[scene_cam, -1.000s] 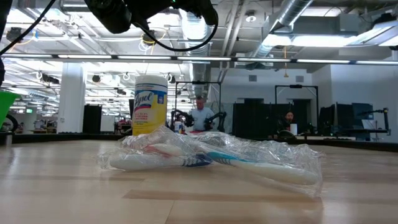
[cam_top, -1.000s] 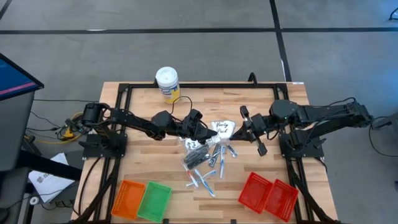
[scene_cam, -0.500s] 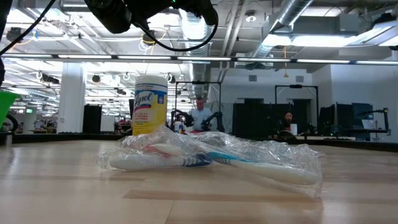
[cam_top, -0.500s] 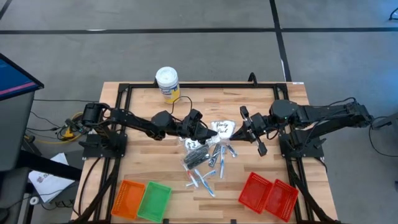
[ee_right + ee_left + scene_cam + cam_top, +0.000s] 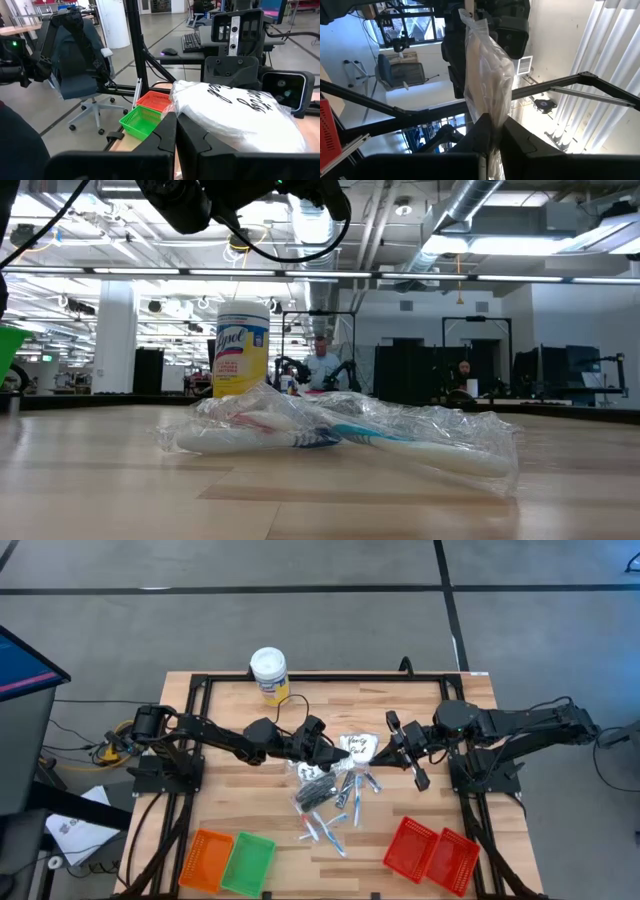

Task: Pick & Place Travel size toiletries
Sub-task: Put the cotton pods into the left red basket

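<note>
A clear plastic packet with white contents and black script hangs above the table's middle, between my two arms. My left gripper is shut on its left end and my right gripper on its right end. Below and nearer lies a loose pile of travel size toiletries: silvery wrapped sticks, a dark packet and wrapped toothbrushes, all resting flat on the wood. My left gripper pinches the packet's thin plastic edge between its two shut fingers, coming from the table's left. The packet stretches away beyond the fingertips, clear of the table. My right gripper pinches the packet's opposite plastic edge between its two shut fingers, coming level from the table's right. The white filled part lies just past the fingertips, lifted clear of the table.
A white-lidded yellow canister stands at the table's far edge. An orange basket and a green basket sit at the near left, two red baskets at the near right. A black frame rail rims the table.
</note>
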`<state>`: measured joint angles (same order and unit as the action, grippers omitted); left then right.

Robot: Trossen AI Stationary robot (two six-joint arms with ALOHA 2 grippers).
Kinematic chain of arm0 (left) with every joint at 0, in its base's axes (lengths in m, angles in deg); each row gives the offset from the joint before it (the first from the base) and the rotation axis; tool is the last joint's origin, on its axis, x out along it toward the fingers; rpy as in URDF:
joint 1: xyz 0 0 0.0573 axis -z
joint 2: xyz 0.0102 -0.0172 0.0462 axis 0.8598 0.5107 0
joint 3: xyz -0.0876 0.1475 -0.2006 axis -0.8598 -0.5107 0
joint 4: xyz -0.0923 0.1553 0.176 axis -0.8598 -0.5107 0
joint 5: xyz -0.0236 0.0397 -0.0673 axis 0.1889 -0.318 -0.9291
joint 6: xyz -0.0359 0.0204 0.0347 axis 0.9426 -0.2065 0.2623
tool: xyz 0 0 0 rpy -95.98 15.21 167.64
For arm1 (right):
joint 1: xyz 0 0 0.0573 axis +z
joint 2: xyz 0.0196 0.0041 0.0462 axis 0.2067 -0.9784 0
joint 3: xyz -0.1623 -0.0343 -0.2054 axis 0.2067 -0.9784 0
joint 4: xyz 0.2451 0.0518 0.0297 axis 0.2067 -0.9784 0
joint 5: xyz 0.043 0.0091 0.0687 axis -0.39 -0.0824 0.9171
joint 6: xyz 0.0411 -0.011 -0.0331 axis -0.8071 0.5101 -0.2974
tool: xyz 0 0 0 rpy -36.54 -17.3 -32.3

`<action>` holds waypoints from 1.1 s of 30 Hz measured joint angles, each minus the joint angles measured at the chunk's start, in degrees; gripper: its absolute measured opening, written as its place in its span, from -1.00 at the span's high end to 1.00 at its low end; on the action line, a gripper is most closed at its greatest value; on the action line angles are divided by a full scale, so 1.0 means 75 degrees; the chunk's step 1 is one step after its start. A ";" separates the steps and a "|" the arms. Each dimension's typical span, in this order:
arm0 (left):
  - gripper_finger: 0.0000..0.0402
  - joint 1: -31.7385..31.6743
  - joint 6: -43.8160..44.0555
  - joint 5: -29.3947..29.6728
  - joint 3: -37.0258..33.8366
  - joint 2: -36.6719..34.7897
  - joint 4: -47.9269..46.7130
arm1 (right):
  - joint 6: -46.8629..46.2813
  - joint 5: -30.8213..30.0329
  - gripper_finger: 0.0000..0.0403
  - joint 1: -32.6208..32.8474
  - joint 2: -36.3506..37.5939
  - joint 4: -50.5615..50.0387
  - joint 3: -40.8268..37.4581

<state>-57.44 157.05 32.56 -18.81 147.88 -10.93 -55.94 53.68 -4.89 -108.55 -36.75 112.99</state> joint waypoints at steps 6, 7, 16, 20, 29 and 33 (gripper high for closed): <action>0.93 0.0000 -0.0041 0.0003 -0.0003 0.0000 0.0000 | -0.0175 0.0003 0.86 0.0001 0.0000 0.0000 0.0000; 0.93 0.0000 -0.0046 0.0003 -0.0003 0.0000 0.0002 | -0.0175 0.0003 0.82 0.0001 0.0000 0.0000 0.0000; 0.94 -0.0003 -0.0194 0.0006 -0.0003 0.0000 0.0003 | -0.0361 0.0020 0.53 0.0023 0.0000 0.0000 0.0000; 0.94 -0.0076 -0.0200 -0.0009 -0.0003 -0.0002 0.0006 | -0.1120 0.0022 0.48 0.0098 0.0015 0.0003 0.0000; 0.95 -0.0216 -0.0374 -0.0034 -0.0003 -0.0002 0.0026 | -0.2779 0.0026 0.48 0.0365 0.0020 0.0003 0.0000; 0.95 -0.0216 -0.0462 -0.0119 -0.0003 0.0000 0.0022 | -0.3551 0.0050 0.48 0.0417 0.0020 0.0003 0.0000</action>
<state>-59.06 153.58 31.67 -18.83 147.88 -10.76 -82.57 54.05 -1.76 -108.40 -36.73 112.99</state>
